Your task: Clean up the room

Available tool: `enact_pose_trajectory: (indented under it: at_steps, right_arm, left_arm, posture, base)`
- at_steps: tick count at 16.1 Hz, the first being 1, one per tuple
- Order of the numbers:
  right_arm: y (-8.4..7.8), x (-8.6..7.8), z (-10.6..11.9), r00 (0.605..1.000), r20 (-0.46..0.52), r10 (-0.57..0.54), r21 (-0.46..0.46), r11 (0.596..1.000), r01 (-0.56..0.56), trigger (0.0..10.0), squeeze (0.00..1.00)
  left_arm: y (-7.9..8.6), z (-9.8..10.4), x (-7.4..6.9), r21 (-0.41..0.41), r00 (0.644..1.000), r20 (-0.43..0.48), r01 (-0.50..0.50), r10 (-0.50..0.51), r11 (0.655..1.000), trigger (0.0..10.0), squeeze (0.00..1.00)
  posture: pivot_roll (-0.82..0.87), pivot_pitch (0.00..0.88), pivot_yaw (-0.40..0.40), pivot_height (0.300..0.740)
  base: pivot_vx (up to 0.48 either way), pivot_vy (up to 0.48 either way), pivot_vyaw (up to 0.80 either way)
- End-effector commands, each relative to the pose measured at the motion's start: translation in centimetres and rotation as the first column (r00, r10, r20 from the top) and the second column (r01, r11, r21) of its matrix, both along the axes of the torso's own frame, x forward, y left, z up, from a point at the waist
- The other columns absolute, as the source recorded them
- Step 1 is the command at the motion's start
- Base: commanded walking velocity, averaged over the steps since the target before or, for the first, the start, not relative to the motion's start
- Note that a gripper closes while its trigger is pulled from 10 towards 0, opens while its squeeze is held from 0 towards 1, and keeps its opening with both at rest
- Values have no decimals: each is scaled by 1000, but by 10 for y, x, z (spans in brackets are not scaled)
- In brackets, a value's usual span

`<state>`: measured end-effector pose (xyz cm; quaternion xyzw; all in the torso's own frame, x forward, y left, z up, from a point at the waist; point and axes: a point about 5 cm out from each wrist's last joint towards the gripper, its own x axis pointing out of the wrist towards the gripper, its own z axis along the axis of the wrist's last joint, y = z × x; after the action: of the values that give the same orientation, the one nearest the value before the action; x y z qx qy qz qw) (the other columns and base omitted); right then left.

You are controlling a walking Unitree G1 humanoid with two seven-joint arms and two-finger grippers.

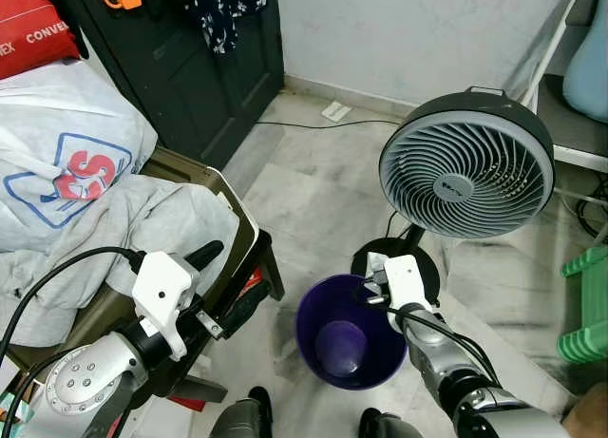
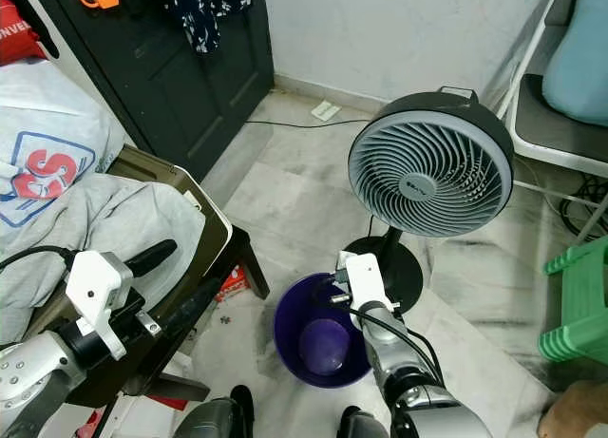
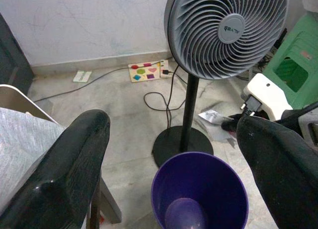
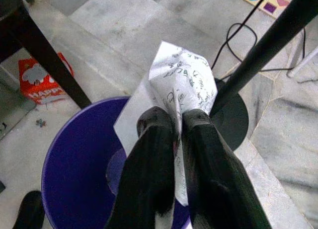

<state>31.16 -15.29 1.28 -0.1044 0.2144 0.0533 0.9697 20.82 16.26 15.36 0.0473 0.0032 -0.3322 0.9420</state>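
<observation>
A purple bin stands on the marble floor just in front of my feet, and nothing shows inside it. My right gripper hangs above the bin's rim on the fan side. It is shut on a crumpled white paper with handwriting on it, which sticks out past the fingertips. My left gripper is open and holds nothing. It is raised to the left of the bin, beside the chair, and points toward the bin and the fan.
A grey pedestal fan stands right behind the bin, with its black base and cables on the floor. A chair piled with grey clothes is at my left, a red box under it. A green stool stands right.
</observation>
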Motion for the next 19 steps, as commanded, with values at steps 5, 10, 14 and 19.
enact_pose_trajectory:
  at_steps: [5, 10, 14, 19]
  right_arm:
    - [-4, -12, -13, 999, -53, -11, -8, 1000, 10, 10000, 851]
    - [-5, -8, -8, 1000, -15, -19, -19, 1000, 19, 10000, 871]
    - [-17, 9, 17, 991, 117, -63, 17, 998, 61, 10000, 1000]
    - [-19, 20, 65, 932, 357, -58, 121, 993, 15, 10000, 1000]
  left_arm:
    - [0, -4, -1, 11, 1000, -10, -7, 8, 1000, 10000, 0]
    - [0, -3, -1, 17, 1000, -4, -15, 15, 1000, 10000, 0]
    - [-8, -5, 4, -8, 1000, 1, 1, -1, 1000, 10000, 0]
    - [-26, 2, 26, -112, 997, 66, -41, 49, 993, 10000, 0]
  posture:
    - [176, 245, 70, 740]
    - [177, 241, 74, 740]
    - [126, 226, 51, 740]
    - [34, 158, -2, 740]
  base:
    - [0, 0, 0]
    - [0, 0, 0]
    - [0, 0, 0]
    - [0, 0, 0]
